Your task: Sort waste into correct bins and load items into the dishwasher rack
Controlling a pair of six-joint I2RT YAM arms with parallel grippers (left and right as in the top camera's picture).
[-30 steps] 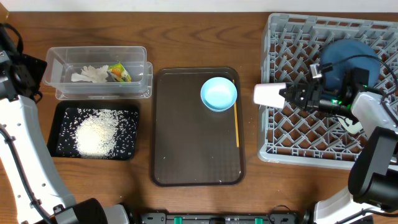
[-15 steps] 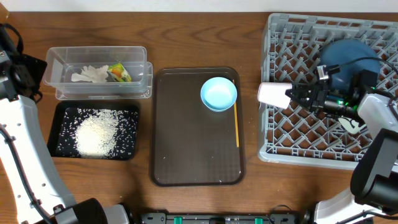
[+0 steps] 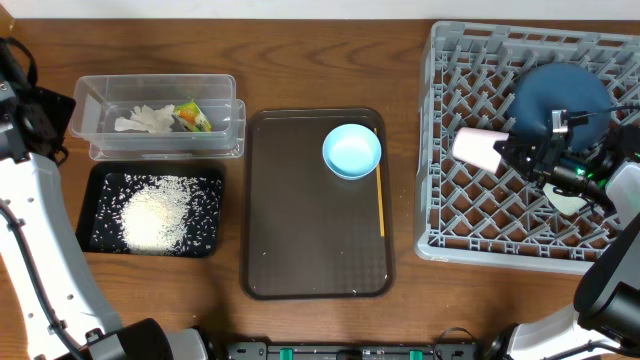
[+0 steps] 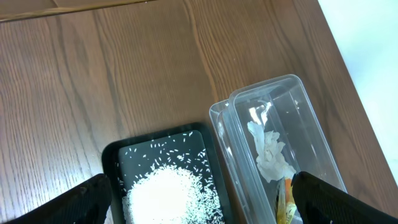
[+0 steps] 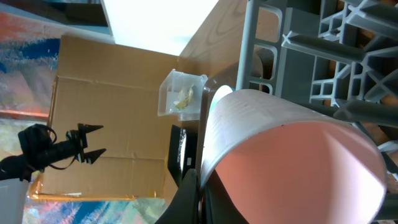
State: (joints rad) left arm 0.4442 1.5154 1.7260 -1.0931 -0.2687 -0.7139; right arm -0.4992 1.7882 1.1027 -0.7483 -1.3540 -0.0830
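Pink cup (image 3: 476, 147) judged light, rigid and smooth (probably slippery). Right gripper (image 3: 504, 153) pinches its rim wall above the rack (image 3: 470, 222).

place: robotics lab bench | evidence: wooden table (image 3: 300, 60), cardboard backdrop (image 5: 112, 124), dishwasher rack (image 3: 480, 215) on tabletop

The left arm (image 3: 35, 230) rises along the left edge of the table. It is white and bent, with a black wrist at its far end. The left gripper (image 4: 204, 200) looks down, and its jaws are spread wide apart with nothing between them. Only its two dark fingertips (image 4: 93, 198) show, low in the corners of the wrist view. The right arm (image 3: 622, 190) comes in from the right side and points left. The right gripper (image 3: 510, 153) lies sideways, its jaws squeezed tight on the wall of the small pink cup (image 3: 476, 147)
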